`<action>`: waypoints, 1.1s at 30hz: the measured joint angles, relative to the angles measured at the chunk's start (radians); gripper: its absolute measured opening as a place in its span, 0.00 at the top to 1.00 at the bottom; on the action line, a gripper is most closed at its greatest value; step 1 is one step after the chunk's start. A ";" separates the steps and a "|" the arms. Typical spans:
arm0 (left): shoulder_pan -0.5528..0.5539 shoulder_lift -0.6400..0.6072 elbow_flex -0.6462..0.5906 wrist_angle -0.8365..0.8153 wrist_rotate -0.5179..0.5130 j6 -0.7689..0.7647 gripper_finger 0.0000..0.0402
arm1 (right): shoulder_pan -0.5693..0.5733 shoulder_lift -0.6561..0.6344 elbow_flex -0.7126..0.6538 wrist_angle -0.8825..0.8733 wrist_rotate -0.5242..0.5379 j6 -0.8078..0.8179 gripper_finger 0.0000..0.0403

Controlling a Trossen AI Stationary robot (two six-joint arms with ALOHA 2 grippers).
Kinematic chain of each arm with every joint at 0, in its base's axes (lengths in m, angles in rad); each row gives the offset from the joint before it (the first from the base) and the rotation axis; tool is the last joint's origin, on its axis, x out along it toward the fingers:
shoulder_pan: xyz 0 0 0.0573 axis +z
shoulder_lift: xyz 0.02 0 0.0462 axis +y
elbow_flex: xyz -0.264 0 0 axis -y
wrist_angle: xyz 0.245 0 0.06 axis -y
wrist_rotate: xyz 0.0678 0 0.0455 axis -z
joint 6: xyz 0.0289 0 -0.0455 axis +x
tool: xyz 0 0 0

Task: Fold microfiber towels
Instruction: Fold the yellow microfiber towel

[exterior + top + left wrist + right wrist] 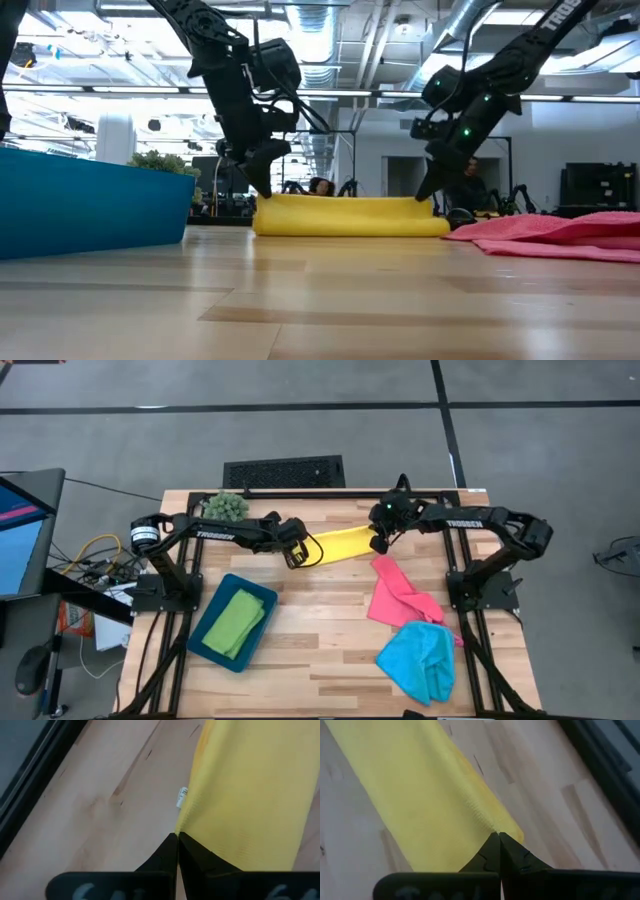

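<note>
High view: yellow towel (341, 543) lies at far-centre of counter (320, 650), long axis running arm to arm; left gripper (296, 557) at one short end, right gripper (379, 546) at the other, both equally near. Low view: towel sags between the two, touching wood. Wrist views: each arm's fingers pinched tight on a towel edge. Judgement: next move is opening both grippers to let go of the towel where it lies.

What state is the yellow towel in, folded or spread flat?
Folded: the soft yellow microfiber towel lies as a narrow doubled strip on the wooden table, each end pinched by a shut end effector, left and right.
</note>
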 joint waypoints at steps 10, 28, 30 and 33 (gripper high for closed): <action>0.013 0.000 0.000 0.002 -0.022 0.010 0.91 | -0.007 0.045 0.000 0.024 0.004 0.001 0.97; 0.080 -0.011 -0.001 0.052 0.006 -0.029 0.61 | -0.044 0.036 0.006 0.019 0.052 0.074 0.66; 0.080 -0.035 -0.001 0.086 0.057 -0.057 0.62 | -0.058 0.012 0.020 0.001 0.034 0.083 0.61; 0.072 -0.079 -0.001 0.158 0.169 -0.081 0.65 | -0.074 -0.046 0.030 -0.029 -0.018 0.102 0.56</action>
